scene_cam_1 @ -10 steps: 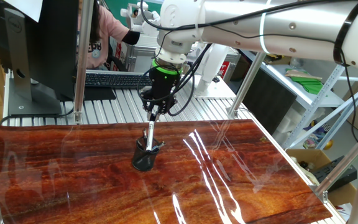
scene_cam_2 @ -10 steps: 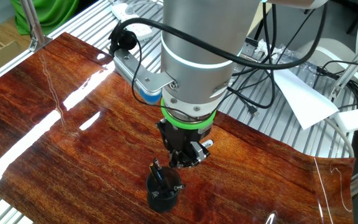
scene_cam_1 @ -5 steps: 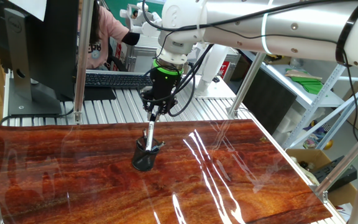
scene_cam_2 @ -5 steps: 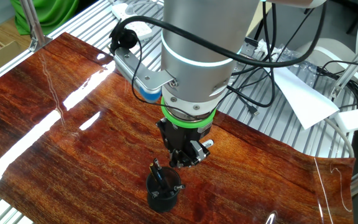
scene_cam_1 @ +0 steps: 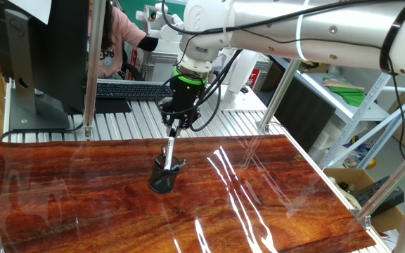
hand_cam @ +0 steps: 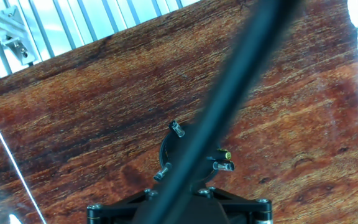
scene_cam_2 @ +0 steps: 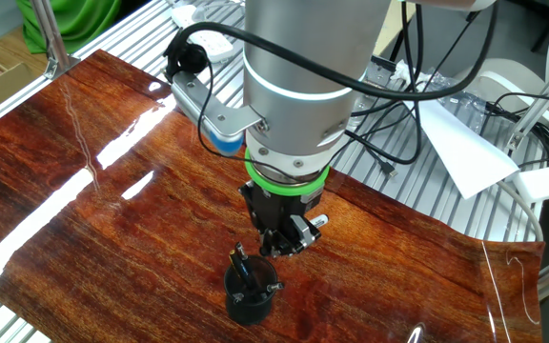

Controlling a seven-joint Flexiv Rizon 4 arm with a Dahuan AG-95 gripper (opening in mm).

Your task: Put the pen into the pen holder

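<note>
The pen holder (scene_cam_1: 163, 178) is a small black mesh cup standing on the reddish wood tabletop; it also shows in the other fixed view (scene_cam_2: 250, 295) and in the hand view (hand_cam: 180, 151). My gripper (scene_cam_1: 175, 125) hangs straight above it, shut on the pen (scene_cam_1: 170, 148). The pen points down, silvery-white below my fingers, and its lower end reaches the cup's rim. In the hand view a black cable is a dark blurred bar crossing the frame over the cup. In the other fixed view my gripper (scene_cam_2: 280, 240) hides most of the pen.
Several shorter dark pens (hand_cam: 176, 129) stand in the cup. A monitor (scene_cam_1: 41, 49) and keyboard (scene_cam_1: 129, 89) sit behind the table, with a person in pink (scene_cam_1: 111, 42). Upright metal posts (scene_cam_1: 92, 67) stand at the back edge. Cables and white paper (scene_cam_2: 465, 143) lie on the slatted surface.
</note>
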